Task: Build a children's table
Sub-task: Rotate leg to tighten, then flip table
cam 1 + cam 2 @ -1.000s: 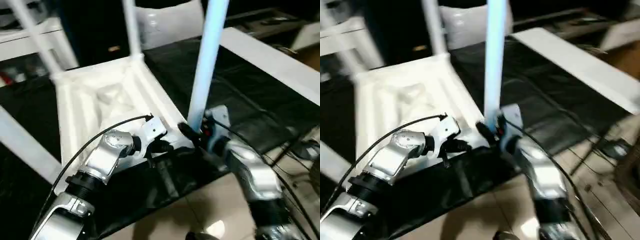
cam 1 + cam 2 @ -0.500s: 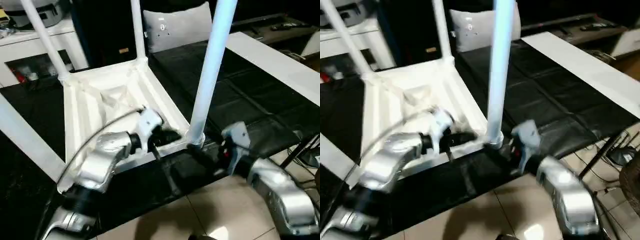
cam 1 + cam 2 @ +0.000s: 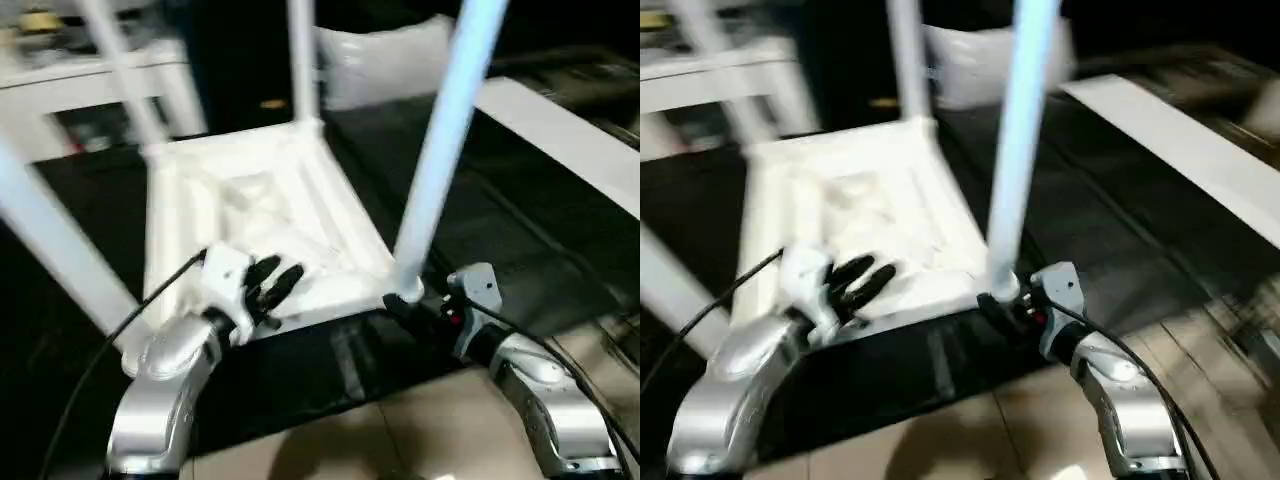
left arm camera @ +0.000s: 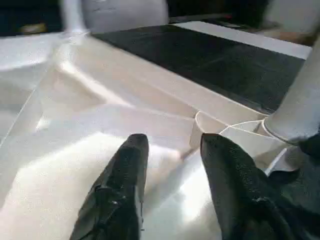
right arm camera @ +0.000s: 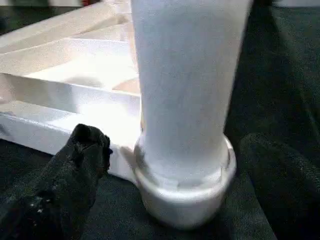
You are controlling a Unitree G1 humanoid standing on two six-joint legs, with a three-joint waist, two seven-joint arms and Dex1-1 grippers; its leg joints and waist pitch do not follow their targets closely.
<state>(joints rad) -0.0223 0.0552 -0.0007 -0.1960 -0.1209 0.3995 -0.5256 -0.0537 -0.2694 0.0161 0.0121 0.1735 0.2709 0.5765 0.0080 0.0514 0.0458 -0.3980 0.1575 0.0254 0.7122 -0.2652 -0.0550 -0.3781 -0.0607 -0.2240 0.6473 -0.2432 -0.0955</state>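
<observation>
The children's table lies upside down: its white ribbed tabletop (image 3: 250, 200) rests on a black surface. Its legs stand up from the corner sockets; the near-left leg (image 3: 445, 150) is closest to me. Another leg (image 3: 302, 60) rises at the back and one (image 3: 50, 235) at the left. My left gripper (image 3: 272, 285) hovers open over the tabletop's near edge, and in the left wrist view its fingers (image 4: 125, 175) stand apart with nothing between them. My right gripper (image 3: 405, 303) is open at the near-right leg's socket (image 5: 182, 192), one finger (image 5: 75, 170) on each side, not touching.
The black padded surface (image 3: 520, 230) extends right under a long white board (image 3: 560, 125). A white cabinet (image 3: 90, 85) stands at the back left and a white cushion-like thing (image 3: 390, 60) behind the tabletop. Tiled floor (image 3: 400, 440) shows in front.
My right gripper has opened off the near-right leg's base and drawn back a little. My left gripper has opened above the tabletop's near edge. The camera has shifted.
</observation>
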